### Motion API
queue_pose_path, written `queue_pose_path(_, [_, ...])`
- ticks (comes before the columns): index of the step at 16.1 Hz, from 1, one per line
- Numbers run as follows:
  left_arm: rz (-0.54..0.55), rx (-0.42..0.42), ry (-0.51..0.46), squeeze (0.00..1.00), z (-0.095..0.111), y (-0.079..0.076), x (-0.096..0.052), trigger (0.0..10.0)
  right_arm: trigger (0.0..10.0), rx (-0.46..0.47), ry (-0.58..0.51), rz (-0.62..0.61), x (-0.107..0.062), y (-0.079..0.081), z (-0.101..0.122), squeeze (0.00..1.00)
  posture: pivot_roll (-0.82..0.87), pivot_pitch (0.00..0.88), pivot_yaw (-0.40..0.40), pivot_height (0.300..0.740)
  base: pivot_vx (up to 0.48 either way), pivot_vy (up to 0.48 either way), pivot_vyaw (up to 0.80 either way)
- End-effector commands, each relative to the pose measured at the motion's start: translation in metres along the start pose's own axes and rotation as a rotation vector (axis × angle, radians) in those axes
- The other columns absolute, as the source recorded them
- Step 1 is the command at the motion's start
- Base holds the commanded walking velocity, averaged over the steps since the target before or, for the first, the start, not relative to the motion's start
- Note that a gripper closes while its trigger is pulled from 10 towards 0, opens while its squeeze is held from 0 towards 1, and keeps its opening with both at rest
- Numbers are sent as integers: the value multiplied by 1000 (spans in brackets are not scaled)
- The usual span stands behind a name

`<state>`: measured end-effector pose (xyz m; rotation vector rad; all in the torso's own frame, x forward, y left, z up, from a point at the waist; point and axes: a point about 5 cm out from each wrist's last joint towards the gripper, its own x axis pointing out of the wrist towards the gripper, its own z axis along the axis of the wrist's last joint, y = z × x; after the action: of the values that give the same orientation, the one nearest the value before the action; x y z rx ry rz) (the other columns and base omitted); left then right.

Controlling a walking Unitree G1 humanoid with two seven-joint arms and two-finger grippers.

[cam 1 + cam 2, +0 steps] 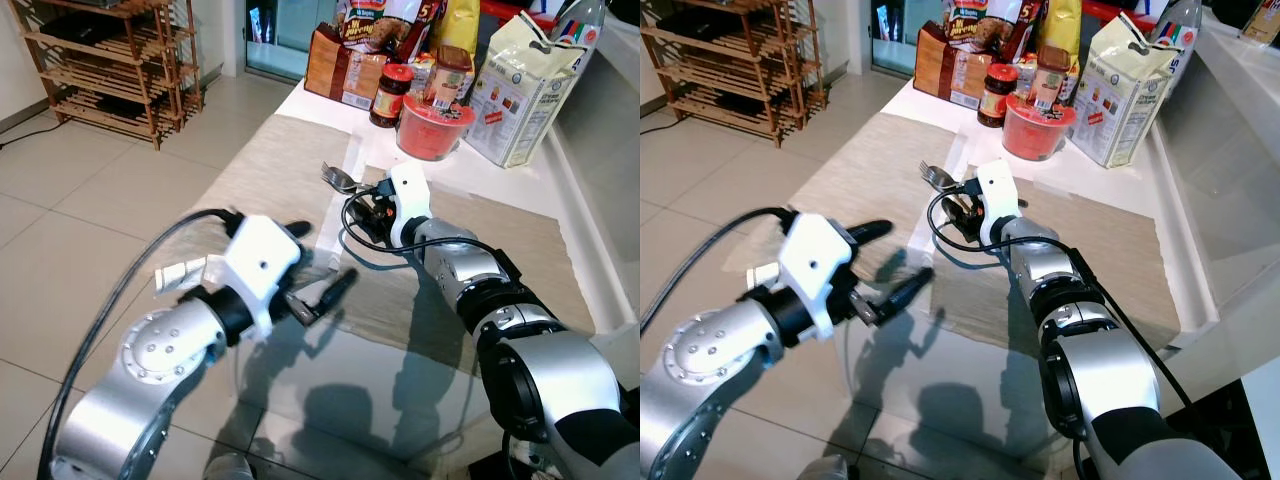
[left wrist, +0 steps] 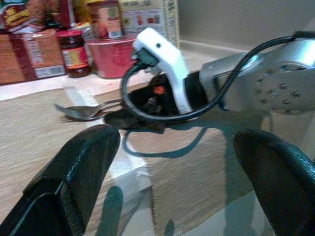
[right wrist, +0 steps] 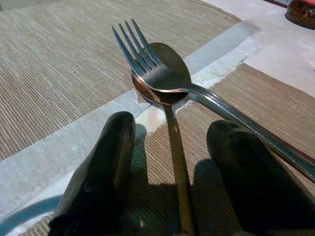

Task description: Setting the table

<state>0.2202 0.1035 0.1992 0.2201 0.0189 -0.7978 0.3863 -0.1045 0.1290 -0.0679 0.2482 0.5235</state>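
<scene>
- The right gripper [image 3: 170,172] is found low over the right-hand placemat [image 1: 1110,270], its fingers spread to either side of the spoon [image 3: 170,105] handle, with no squeeze yet evident
- The fork [image 3: 162,73] is seen lying across the spoon's bowl, heads overlapping at the pale gap between the two mats; its handle runs out past one finger
- The left gripper [image 1: 890,262] is held spread above the left placemat [image 1: 870,165] edge, nothing between its fingers, well short of the cutlery
- The step in hand is judged to be the pick-up of the spoon; the grasp should be closed squarely on the handle alone, so that the fork is not caught
- As the fork rests on the bowl, a straight lift is likely to tip or drag it; a slow draw back along the handle line is advised first
- The red bowl [image 1: 435,125], jars and packets [image 1: 520,85] stand near at the table's far end; the lift path should be kept clear of them
</scene>
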Motion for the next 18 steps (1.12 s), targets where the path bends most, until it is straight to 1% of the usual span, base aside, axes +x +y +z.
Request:
queue_pose_path(1, [-21, -1, -3, 0, 2, -4, 1, 10000, 0, 3, 70, -31, -4, -7, -13, 0, 287, 21, -129, 740, 0, 0, 0])
queue_pose_path(3, [-17, -15, 3, 0, 1, -1, 2, 10000, 0, -10, 131, -51, -7, -8, -24, 0, 287, 21, -129, 740, 0, 0, 0])
queue_pose_path(4, [-16, -15, 10, 0, 1, -1, 2, 10000, 0, 6, 136, -46, -7, -7, -27, 0, 284, 23, -128, 740, 0, 0, 0])
queue_pose_path(7, [-16, -18, 11, 0, 0, -1, 2, 10000, 0, 9, 118, -51, -7, -7, -27, 0, 277, 27, -124, 740, 0, 0, 0])
queue_pose_path(8, [12, -14, 16, 0, -6, 3, -3, 10000, 0, 14, 98, -53, -7, -8, -24, 0, 274, 28, -120, 740, 0, 0, 0])
queue_pose_path(9, [128, -23, 22, 0, -21, 14, -16, 10000, 0, 9, 70, -59, -7, -9, -19, 0, 271, 26, -116, 740, 0, 0, 0])
queue_pose_path(10, [185, -13, 19, 0, -30, 18, -24, 10000, 0, 7, 55, -62, -7, -9, -17, 0, 271, 26, -116, 740, 0, 0, 0])
queue_pose_path(11, [271, 3, 24, 0, -45, 22, -34, 10000, 0, 6, 33, -64, -6, -10, -14, 0, 271, 31, -120, 740, 0, 0, 0])
queue_pose_path(12, [307, 5, 32, 0, -56, 21, -39, 10000, 0, 1, 17, -67, -6, -10, -12, 0, 267, 34, -128, 740, 0, 0, 0])
queue_pose_path(14, [303, -2, 45, 0, -69, 11, -38, 10000, 0, -2, -16, -78, -7, -12, -7, 0, 266, 35, -135, 740, 0, 0, 0])
queue_pose_path(15, [288, 0, 39, 0, -71, 7, -36, 10000, 0, -11, -36, -84, -7, -14, -2, 0, 253, 32, -132, 740, 0, 0, 0])
queue_pose_path(16, [287, 8, 29, 0, -72, 7, -35, 10000, 0, -15, -48, -84, -7, -15, 0, 0, 253, 31, -131, 740, 0, 0, 0])
queue_pose_path(18, [286, 27, 0, 0, -74, 7, -32, 10000, 0, -21, -97, -98, -7, -19, 12, 0, 249, 29, -128, 740, 0, 0, 0])
